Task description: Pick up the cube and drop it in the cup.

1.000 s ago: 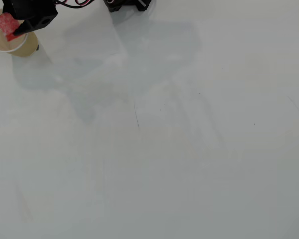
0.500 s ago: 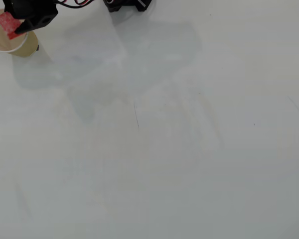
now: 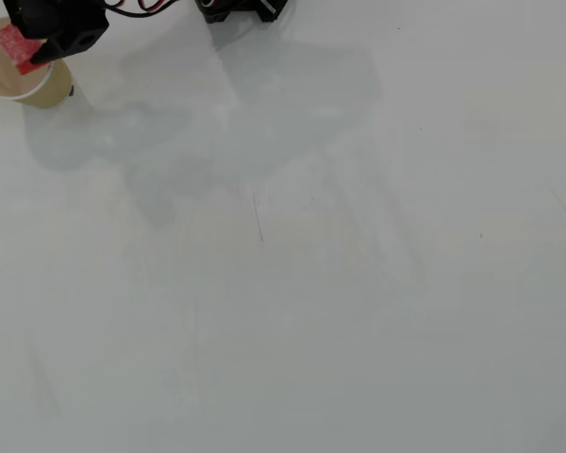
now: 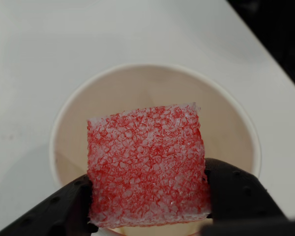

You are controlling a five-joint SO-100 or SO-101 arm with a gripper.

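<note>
The red cube (image 4: 146, 164), speckled white, is clamped between my gripper's (image 4: 148, 194) two black fingers. It hangs right above the open mouth of the tan paper cup (image 4: 226, 118), whose cream inside shows all around it. In the overhead view the cup (image 3: 9, 80) stands at the far top left corner. The gripper (image 3: 24, 47) reaches over its rim with the cube (image 3: 19, 44) in it. Part of the cup is hidden by the arm.
The arm's black base (image 3: 236, 9) sits at the top edge of the white table (image 3: 311, 283) in the overhead view. In the wrist view the table's edge (image 4: 265, 44) runs diagonally at the upper right, dark beyond it.
</note>
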